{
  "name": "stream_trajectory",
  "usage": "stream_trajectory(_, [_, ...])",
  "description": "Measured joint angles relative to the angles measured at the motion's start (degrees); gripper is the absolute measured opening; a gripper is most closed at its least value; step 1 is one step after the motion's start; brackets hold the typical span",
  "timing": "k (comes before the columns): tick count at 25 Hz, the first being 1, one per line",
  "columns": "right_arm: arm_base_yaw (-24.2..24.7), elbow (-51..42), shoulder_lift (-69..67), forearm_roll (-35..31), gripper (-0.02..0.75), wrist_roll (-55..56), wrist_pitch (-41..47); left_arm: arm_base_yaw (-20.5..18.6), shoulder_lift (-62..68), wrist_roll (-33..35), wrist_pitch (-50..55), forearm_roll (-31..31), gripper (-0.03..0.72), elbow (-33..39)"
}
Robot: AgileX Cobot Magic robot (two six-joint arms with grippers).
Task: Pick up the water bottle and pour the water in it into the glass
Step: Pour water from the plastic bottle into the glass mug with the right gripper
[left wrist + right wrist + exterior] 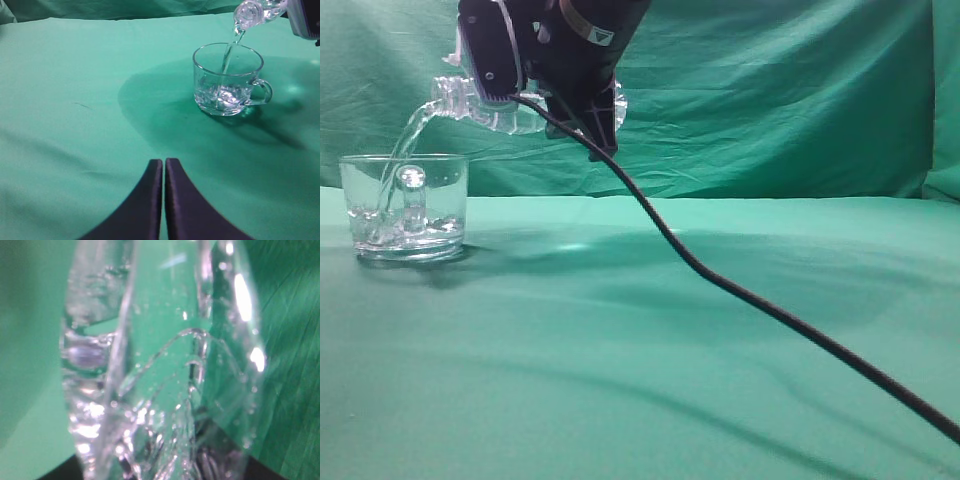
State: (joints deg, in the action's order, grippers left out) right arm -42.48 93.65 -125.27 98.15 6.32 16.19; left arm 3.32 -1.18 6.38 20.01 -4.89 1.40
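My right gripper (535,100) is shut on the clear water bottle (485,108) and holds it tipped on its side above the glass (405,207), neck to the left. A thin stream of water (405,150) runs from the neck into the glass. In the left wrist view the bottle neck (248,13) is at the top right, and water (227,57) falls into the glass mug (227,80), whose handle points right. The bottle (160,370) fills the right wrist view and hides the fingers. My left gripper (164,170) is shut and empty, well above the cloth well short of the glass.
A green cloth (650,350) covers the table and hangs as a backdrop (770,90). A black cable (740,290) runs from the right arm down across the table to the lower right.
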Motion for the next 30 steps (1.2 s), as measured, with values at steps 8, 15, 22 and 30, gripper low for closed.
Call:
stream_trajectory(8, [0.00,0.00,0.00,0.10,0.293,0.00,0.27,0.00,0.00,0.00,0.00,0.00,0.000,0.00])
stream_trajectory(15, [0.00,0.00,0.00,0.10,0.293,0.00,0.27,0.00,0.00,0.00,0.00,0.00,0.000,0.00])
stream_trajectory(22, [0.00,0.09,0.00,0.10,0.293,0.00,0.35,0.00,0.00,0.00,0.00,0.00,0.000,0.00])
stream_trajectory(30, [0.00,0.09,0.00,0.10,0.293,5.75,-0.46,0.00,0.00,0.00,0.00,0.00,0.000,0.00])
